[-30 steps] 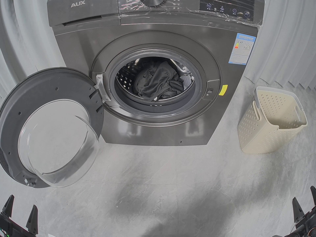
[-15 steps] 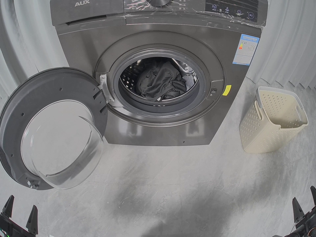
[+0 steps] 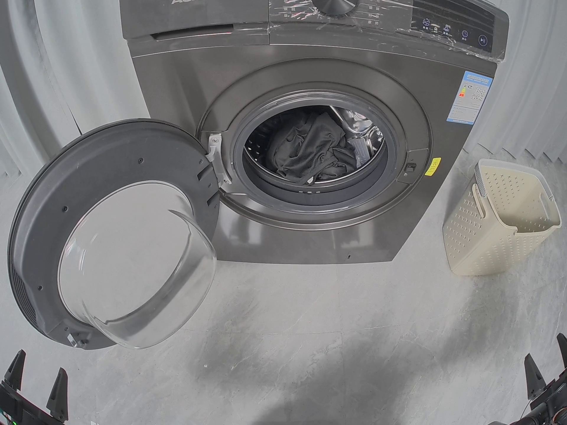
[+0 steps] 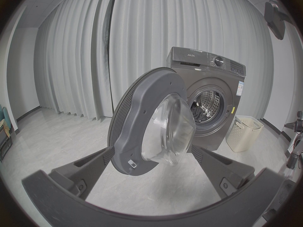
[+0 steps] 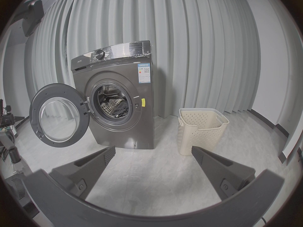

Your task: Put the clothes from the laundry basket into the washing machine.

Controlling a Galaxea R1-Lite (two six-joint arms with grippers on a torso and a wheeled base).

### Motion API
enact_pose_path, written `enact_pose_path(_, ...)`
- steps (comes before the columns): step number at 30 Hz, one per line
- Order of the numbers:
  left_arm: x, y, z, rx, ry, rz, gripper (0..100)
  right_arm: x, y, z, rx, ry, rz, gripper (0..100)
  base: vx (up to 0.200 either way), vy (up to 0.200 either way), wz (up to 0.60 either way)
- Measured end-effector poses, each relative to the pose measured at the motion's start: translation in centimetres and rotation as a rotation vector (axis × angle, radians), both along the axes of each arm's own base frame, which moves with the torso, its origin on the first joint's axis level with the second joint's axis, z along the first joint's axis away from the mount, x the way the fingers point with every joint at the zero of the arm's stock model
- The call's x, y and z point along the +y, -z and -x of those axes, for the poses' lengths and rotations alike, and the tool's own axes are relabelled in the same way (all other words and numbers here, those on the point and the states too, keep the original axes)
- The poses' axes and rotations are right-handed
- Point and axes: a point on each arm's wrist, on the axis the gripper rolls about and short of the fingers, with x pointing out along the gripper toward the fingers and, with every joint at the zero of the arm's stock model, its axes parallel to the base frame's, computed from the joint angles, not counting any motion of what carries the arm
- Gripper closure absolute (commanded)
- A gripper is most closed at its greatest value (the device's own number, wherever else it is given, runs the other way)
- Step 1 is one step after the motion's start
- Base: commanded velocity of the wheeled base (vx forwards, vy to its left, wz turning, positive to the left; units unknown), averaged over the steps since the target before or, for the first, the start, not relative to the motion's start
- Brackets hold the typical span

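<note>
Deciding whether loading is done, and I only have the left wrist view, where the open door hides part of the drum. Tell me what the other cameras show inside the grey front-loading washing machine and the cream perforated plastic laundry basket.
Observer: In the head view, a heap of dark grey clothes lies inside the grey front-loading washing machine.
Operator: Now the basket.
Observer: The right wrist view looks into the cream perforated plastic laundry basket; no clothes show in it, though its bottom is out of sight.
Operator: Report the right gripper.
Observer: The right gripper is open and holds nothing.
</note>
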Motion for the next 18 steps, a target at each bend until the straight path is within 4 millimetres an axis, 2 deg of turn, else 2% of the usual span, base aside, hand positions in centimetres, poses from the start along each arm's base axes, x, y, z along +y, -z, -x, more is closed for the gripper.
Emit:
enact_pose_path(9,0.00,0.02,0.00,0.003,0.002,0.001,0,0.00,0.01,0.00,0.001,-0.001,0.003,0,0.000,0.000,0.00)
enact_pose_path(18,-0.02,0.02,-0.01,0.003,0.008,0.004,0,0.01,0.02,-0.01,0.002,-0.002,0.006,0,0.000,0.200,0.00)
